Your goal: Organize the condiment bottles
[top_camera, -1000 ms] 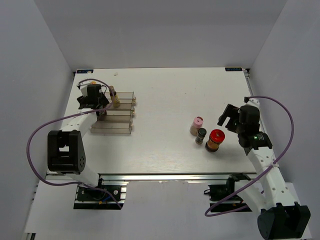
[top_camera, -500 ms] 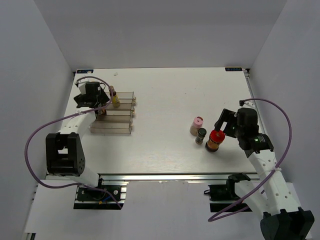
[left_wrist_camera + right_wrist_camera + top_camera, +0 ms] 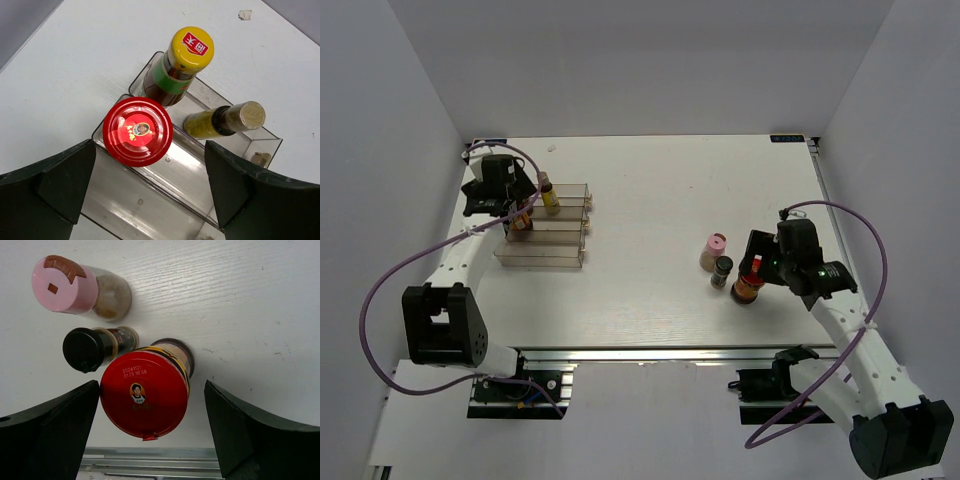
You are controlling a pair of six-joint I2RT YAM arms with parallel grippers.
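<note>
Two wide | right gripper (image 3: 151, 387) astride table jar (image 3: 144, 400), seemingly untouching | left gripper (image 3: 149, 146) over racked jar (image 3: 137, 131)

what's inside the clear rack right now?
Three bottles: a red-lidded jar, a yellow-capped bottle and a slim yellowish bottle beside it. The floor of the rack under the jar is hidden by its lid.

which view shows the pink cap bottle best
Right wrist view: the pink-capped bottle sits close, cap and glass body clear. The top view shows the bottle only as a small pink shape. The left wrist view misses it.
</note>
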